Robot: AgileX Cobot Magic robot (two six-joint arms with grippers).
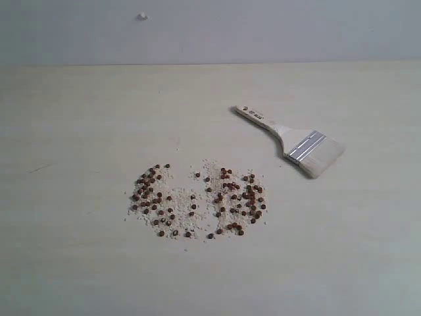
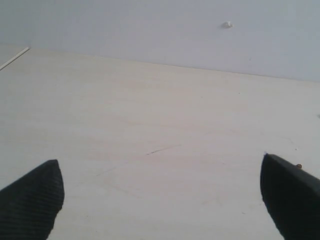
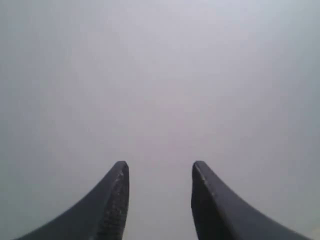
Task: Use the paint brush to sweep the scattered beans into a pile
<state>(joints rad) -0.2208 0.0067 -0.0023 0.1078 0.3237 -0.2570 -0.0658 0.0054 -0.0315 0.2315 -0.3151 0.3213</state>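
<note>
Beans point(image 1: 197, 201) lie nearest on the tabletop point(image 1: 79, 263): dozens, in two loose clusters amid pale crumbs, not yet piled by my judgement. At their 2 o'clock, well apart, is one paint brush point(image 1: 293, 140), flat and unheld, handle toward 10 o'clock and seemingly clear for grasping. Left end effector point(image 2: 159, 160) is spread wide over bare tabletop, empty. Right end effector point(image 3: 160, 164) is parted, nothing between, facing blank grey. Two end effectors, neither on the brush.

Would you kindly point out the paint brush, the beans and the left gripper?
paint brush point(image 1: 306, 146), exterior view, on the silver ferrule.
beans point(image 1: 238, 196), exterior view, in the right-hand cluster.
left gripper point(image 2: 159, 159), left wrist view, midway between its open fingertips.
</note>
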